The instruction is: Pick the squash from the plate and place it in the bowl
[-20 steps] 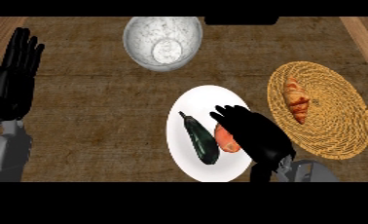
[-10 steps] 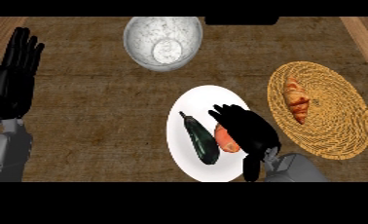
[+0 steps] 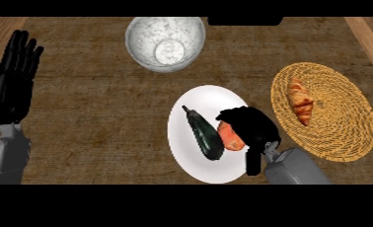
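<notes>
A dark green squash (image 3: 205, 134) lies lengthwise on the white plate (image 3: 207, 100), left of an orange vegetable (image 3: 232, 137). My right hand (image 3: 252, 126) hovers over the plate's right side with its fingers curled, against the orange vegetable's right edge and apart from the squash. It holds nothing that I can see. The speckled grey bowl (image 3: 165, 43) stands at the far side of the counter, up and left of the plate. My left hand (image 3: 18, 73) rests open at the left edge, fingers up.
A woven basket (image 3: 328, 127) with a croissant (image 3: 301, 102) in it sits right of the plate, close to my right forearm. Bare wooden counter lies between the plate and the bowl.
My right hand's fingers have curled in against the orange vegetable. The squash has shifted slightly up the plate, and my left hand has not moved.
</notes>
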Available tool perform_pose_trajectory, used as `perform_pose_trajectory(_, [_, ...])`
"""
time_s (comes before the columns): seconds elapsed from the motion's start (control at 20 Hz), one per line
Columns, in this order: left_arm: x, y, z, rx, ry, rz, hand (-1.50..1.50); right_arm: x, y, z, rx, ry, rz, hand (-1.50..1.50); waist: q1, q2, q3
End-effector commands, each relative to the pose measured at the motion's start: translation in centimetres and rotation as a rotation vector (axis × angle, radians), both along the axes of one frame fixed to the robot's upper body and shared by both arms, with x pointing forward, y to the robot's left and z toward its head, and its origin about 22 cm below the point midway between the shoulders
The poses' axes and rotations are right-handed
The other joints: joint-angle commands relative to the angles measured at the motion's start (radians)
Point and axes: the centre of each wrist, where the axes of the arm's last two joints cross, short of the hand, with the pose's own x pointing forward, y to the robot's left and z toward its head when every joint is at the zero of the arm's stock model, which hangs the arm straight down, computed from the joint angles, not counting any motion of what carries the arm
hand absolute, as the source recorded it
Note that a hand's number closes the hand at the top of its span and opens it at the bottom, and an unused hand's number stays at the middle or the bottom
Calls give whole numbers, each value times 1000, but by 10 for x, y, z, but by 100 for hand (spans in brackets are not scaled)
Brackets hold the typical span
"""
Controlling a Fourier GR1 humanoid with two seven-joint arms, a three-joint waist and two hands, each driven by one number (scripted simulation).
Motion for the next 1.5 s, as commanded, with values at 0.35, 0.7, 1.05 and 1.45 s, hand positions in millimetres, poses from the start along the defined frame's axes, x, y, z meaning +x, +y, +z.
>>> perform_pose_trajectory(0.35, [-2,-15,-8,-7,7,-6,0,0,5,11,44,-123,61,150,-2,0,1])
perform_pose_trajectory(0.7, [-2,6,10,12,4,39,0,12,-98,8,-58,-171,-464,150,-42,-6,1])
perform_pose_trajectory(1.05, [-20,-11,-15,13,2,21,0,-23,-151,34,-136,-287,-836,150,-21,-6,0])
perform_pose_trajectory(1.45, [0,-5,7,-3,-4,20,0,-60,-138,148,-18,-509,-808,150,-20,-6,0])
